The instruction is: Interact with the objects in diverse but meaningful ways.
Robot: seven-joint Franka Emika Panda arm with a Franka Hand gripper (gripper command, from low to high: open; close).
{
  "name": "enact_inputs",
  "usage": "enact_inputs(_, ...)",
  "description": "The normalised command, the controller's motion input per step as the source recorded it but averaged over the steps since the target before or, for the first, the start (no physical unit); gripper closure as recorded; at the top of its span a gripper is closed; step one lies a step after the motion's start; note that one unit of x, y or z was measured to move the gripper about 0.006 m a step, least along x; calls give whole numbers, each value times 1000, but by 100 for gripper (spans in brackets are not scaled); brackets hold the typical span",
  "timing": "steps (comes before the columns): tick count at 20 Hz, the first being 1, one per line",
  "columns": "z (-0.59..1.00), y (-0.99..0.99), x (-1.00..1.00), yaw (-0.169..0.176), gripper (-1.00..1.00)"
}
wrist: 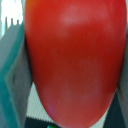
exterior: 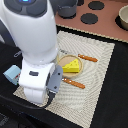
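Note:
A red tomato-like ball (wrist: 75,45) fills almost the whole wrist view. My gripper (wrist: 70,75) is shut on it, with a grey finger (wrist: 12,70) pressed against one side and a sliver of the other finger at the opposite edge. In the exterior view the white arm (exterior: 35,45) hides the ball. A yellow cheese wedge (exterior: 71,65) lies on the round tan plate (exterior: 64,56), to the exterior view's right of the arm. A small white-blue carton (exterior: 12,74) sits at the exterior view's left, beside the arm.
The plate rests on a beige striped placemat (exterior: 97,75). An orange-handled knife (exterior: 88,58) and fork (exterior: 73,83) flank the plate. Behind the mat is a toy stove top with dark burners (exterior: 90,19), a dark pot (exterior: 67,7) and a bowl (exterior: 123,17).

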Motion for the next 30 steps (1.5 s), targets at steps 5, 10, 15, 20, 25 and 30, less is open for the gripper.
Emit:
enact_inputs(5, 482, 597, 96, 32, 100)
enact_inputs(10, 277, 900, -15, 36, 100)
enact_inputs(15, 15, 887, -179, 66, 100)
enact_inputs(20, 0, 972, -89, 42, 100)
enact_inputs(25, -43, 1000, 0, 19, 100)
enact_inputs(30, -201, 923, -23, 29, 100)
